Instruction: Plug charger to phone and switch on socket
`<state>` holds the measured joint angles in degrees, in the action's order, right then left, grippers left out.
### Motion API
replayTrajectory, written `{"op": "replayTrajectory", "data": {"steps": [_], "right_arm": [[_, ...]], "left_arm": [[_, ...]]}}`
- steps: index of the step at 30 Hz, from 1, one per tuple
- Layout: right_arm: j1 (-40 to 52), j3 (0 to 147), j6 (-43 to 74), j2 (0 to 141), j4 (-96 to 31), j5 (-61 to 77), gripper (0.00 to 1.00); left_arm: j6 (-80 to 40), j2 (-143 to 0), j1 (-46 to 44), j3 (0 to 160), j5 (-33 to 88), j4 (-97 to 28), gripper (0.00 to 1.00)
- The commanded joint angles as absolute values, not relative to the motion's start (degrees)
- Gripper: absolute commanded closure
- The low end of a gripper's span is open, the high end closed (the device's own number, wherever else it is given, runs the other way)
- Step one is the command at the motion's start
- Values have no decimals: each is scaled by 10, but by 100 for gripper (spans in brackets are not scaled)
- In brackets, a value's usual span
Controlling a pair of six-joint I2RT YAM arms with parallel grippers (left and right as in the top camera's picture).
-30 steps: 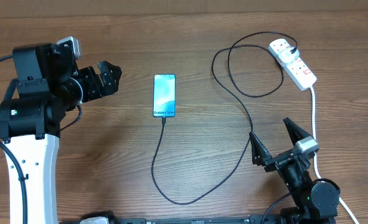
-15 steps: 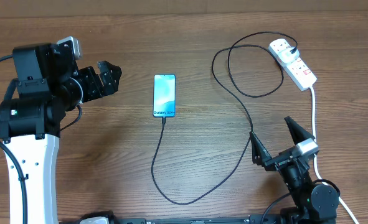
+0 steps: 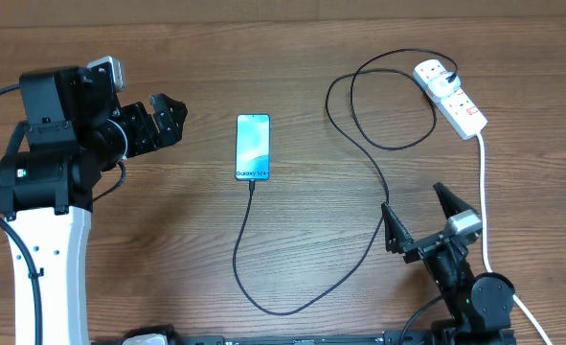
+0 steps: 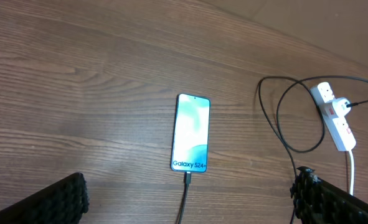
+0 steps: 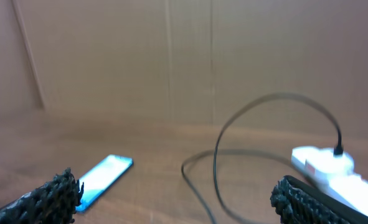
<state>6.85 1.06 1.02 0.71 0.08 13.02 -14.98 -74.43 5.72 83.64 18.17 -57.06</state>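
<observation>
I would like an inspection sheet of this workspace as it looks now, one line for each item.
surface: wooden table, bare grain.
job's things: phone lies flat, screen lit; charger tip at its bottom edge, plug in the socket; switch state unclear.
clutter: nothing seen.
grippers: left gripper and right gripper, jaws open, holding nothing.
cables: charger loops across the table; white cord leaves the socket.
surroundings: brown wall behind the table.
</observation>
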Motion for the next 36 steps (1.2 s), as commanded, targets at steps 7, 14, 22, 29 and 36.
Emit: {"op": "replayTrajectory", "data": {"steps": [7, 14, 22, 29, 36], "right_arm": [[70, 4, 1, 2, -38, 107, 0], [66, 4, -1, 2, -41, 89, 0], [66, 5, -35, 2, -48, 39, 0], [66, 5, -46, 2, -50, 21, 0], [65, 5, -46, 2, -50, 20, 0]], "left_arm": [[-143, -746, 57, 834, 178, -568, 0], [-143, -746, 57, 834, 178, -568, 0], [-143, -746, 57, 834, 178, -568, 0], [-143, -746, 57, 834, 178, -568, 0], [-143, -746, 57, 834, 178, -568, 0]]}}
